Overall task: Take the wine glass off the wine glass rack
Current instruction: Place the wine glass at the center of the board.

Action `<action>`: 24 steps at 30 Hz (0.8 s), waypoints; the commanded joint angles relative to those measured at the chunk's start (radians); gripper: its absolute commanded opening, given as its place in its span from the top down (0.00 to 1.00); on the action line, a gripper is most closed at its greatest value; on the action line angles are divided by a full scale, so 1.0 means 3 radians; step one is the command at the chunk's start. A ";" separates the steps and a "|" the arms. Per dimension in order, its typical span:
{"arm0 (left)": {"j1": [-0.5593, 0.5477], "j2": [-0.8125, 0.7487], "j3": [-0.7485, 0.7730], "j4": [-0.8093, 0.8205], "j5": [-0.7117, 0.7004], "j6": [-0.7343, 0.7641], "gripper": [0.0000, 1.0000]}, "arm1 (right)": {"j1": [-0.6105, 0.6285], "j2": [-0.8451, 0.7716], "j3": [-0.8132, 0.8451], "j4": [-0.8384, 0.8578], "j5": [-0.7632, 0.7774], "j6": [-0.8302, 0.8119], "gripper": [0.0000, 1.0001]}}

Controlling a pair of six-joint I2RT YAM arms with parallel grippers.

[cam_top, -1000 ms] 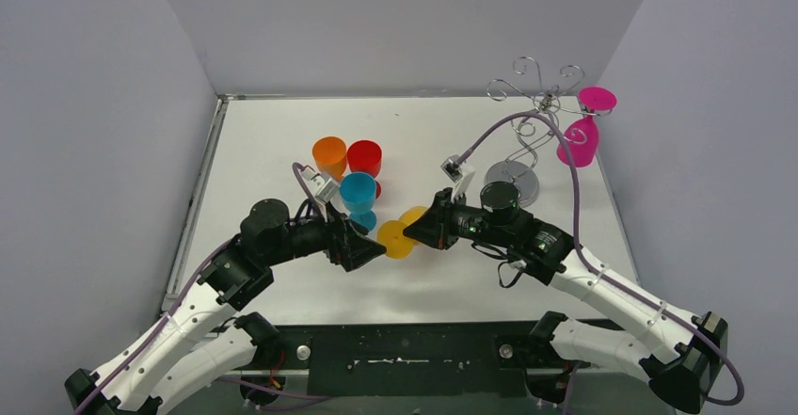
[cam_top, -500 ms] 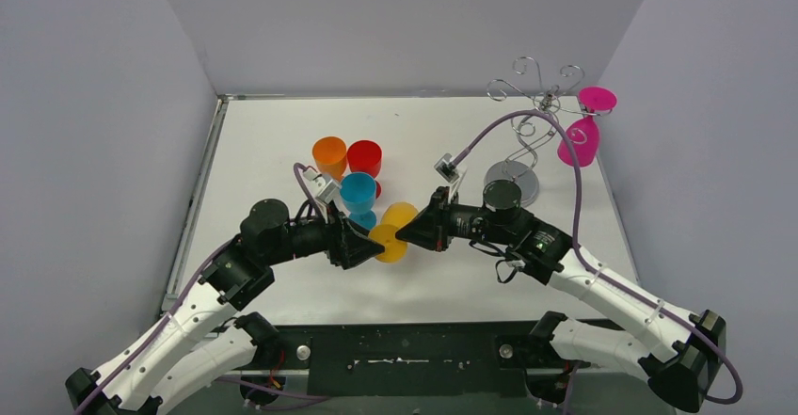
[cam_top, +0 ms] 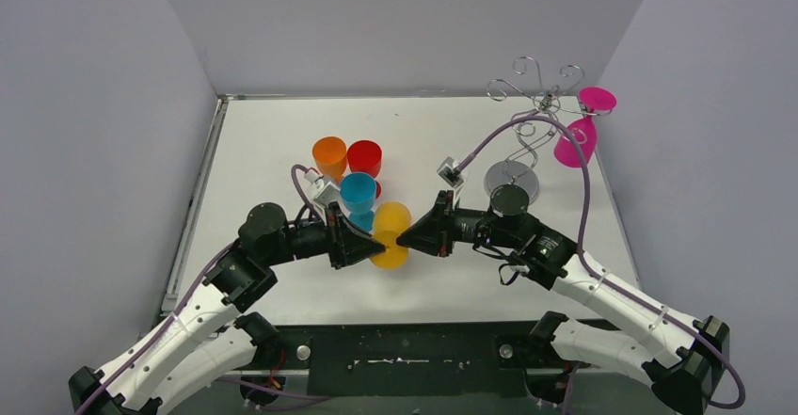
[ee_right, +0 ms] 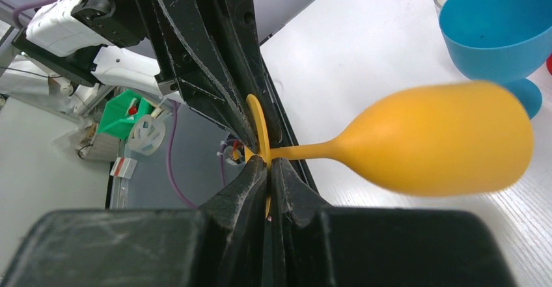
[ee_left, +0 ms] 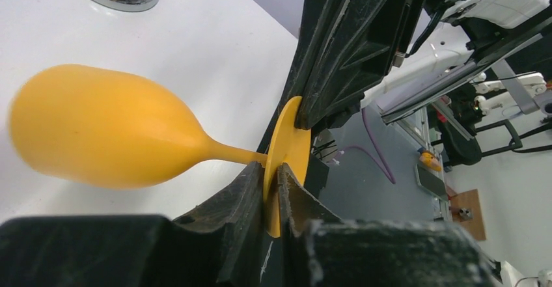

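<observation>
Top view: a white counter (cam_top: 263,133) is sitting between grey walls (cam_top: 405,20). The wine glass rack (cam_top: 533,104) is standing at the back right, with a pink wine glass (cam_top: 577,142) hanging upside down from one hook. An orange glass (cam_top: 329,156), a red glass (cam_top: 365,157) and a blue glass (cam_top: 358,192) are standing grouped left of centre. The yellow wine glass (cam_top: 391,231) is being held sideways between the left claw (cam_top: 375,246) and the right claw (cam_top: 405,239), well apart from the rack.

Left wrist: the left claw is pinching the yellow glass's round foot edge-on.

Right wrist: the right claw is clamping shut on the same foot. The blue glass is standing just beyond the bowl.
</observation>
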 commanded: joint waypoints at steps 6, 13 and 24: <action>0.0006 0.0031 0.0129 0.0208 0.0346 0.0041 1.00 | 0.0011 -0.0073 -0.0127 0.0454 -0.0076 -0.0013 0.87; 0.0003 -0.0028 0.0141 0.0162 0.0214 0.0119 1.00 | 0.0025 -0.0070 -0.0358 0.0693 -0.0104 0.0095 0.48; 0.0001 -0.0071 0.0085 0.0221 0.0160 0.0141 1.00 | 0.0083 -0.0057 -0.0679 0.1275 -0.0182 0.0345 0.68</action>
